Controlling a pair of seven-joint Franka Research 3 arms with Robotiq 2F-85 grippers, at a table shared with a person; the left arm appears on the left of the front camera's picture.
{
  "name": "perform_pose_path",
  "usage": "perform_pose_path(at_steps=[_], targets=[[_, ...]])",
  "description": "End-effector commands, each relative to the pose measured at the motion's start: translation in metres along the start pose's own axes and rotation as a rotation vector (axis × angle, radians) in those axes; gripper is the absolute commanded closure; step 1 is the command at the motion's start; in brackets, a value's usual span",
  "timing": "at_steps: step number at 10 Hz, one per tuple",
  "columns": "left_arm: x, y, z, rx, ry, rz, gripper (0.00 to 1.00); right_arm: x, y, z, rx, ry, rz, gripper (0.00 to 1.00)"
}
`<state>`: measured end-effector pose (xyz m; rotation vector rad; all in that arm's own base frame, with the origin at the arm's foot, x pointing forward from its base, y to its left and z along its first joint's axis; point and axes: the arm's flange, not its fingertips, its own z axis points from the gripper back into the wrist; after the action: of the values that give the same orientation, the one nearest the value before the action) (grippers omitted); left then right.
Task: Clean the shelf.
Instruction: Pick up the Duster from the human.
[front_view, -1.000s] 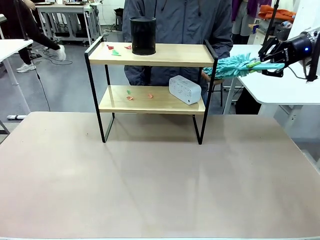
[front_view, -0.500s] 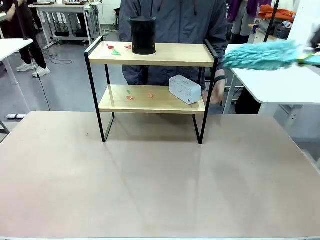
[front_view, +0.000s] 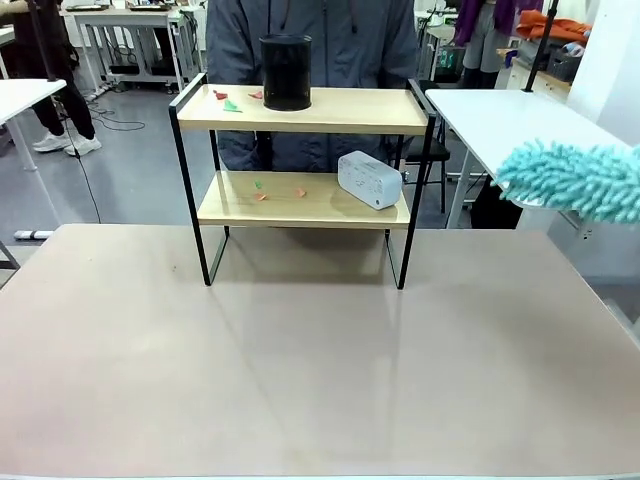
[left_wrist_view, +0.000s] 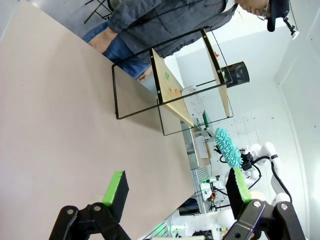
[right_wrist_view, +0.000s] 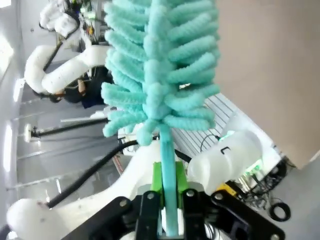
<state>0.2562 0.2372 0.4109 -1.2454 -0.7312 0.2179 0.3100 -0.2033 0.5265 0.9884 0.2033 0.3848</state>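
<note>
Duster (front_view: 575, 180) cut off at front view's R edge.
R gripper (right_wrist_view: 167, 202) pinches its handle; L gripper (left_wrist_view: 177, 186) spread. Shelf (front_view: 330, 112) at table's (front_view: 300, 380) far middle: two light wood boards, black frame, scraps (front_view: 260, 195) on both.

The shelf (front_view: 305, 110) stands on the table (front_view: 300, 370), a person (front_view: 310, 35) behind it. On its top board a container (front_view: 286, 71); at its lower board's right end, perhaps a clock (front_view: 370, 179); a duster (front_view: 575, 180) well to its right.

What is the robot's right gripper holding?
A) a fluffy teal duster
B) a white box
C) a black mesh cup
A: the right gripper is shut on the handle of the fluffy teal duster, while the black mesh cup stands on the two-tier wooden shelf.
</note>
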Motion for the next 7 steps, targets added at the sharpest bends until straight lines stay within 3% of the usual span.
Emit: perform_pose_path(at_steps=[1, 4, 5, 7], targets=[[0.000, 0.000, -0.002, -0.020, -0.015, -0.022, 0.00, 0.014, -0.017, -0.029, -0.029, 0.044, -0.027, 1.00], [0.000, 0.000, -0.002, -0.020, -0.015, -0.022, 0.00, 0.061, -0.027, -0.045, -0.074, 0.070, -0.048, 1.00], [0.000, 0.000, -0.002, -0.020, -0.015, -0.022, 0.00, 0.027, -0.029, -0.040, -0.018, 0.064, -0.023, 1.00], [0.000, 0.000, -0.002, -0.020, -0.015, -0.022, 0.00, 0.027, -0.029, -0.040, -0.018, 0.064, -0.023, 1.00]])
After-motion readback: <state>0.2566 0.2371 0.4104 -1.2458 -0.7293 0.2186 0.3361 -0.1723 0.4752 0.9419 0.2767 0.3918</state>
